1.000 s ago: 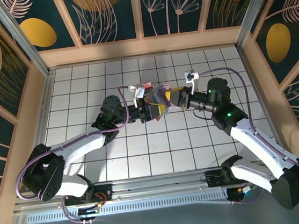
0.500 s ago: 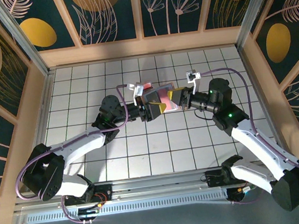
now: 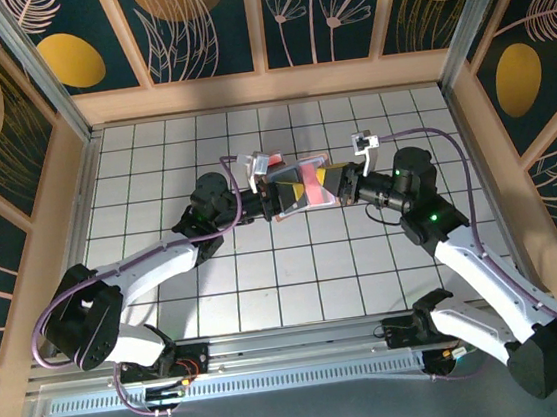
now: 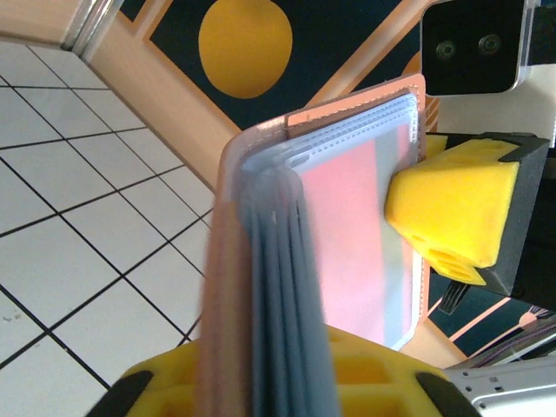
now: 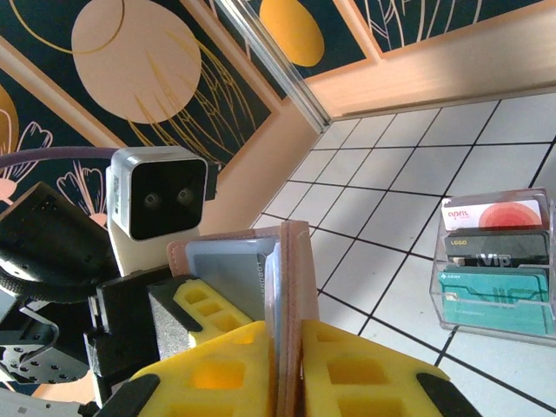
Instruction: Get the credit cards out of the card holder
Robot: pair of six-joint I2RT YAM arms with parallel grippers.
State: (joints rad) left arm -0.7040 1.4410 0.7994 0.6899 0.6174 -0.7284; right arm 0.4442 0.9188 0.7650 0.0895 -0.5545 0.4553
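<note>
over the tiled desk (image 3: 269, 300), the card holder (image 3: 301, 184) had spread wider; left end effector (image 3: 273, 199) and right end effector (image 3: 336, 184) each clamped a cover, credit cards (image 4: 343, 234) still inside.

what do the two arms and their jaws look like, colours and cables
Both the left arm and the right arm have white shells with black joints and black bases. A purple cable loops along each. The jaws are blocky yellow pieces with square hollows, on black mounts. A white camera box sits at each wrist, and green lights glow on the right arm.
</note>
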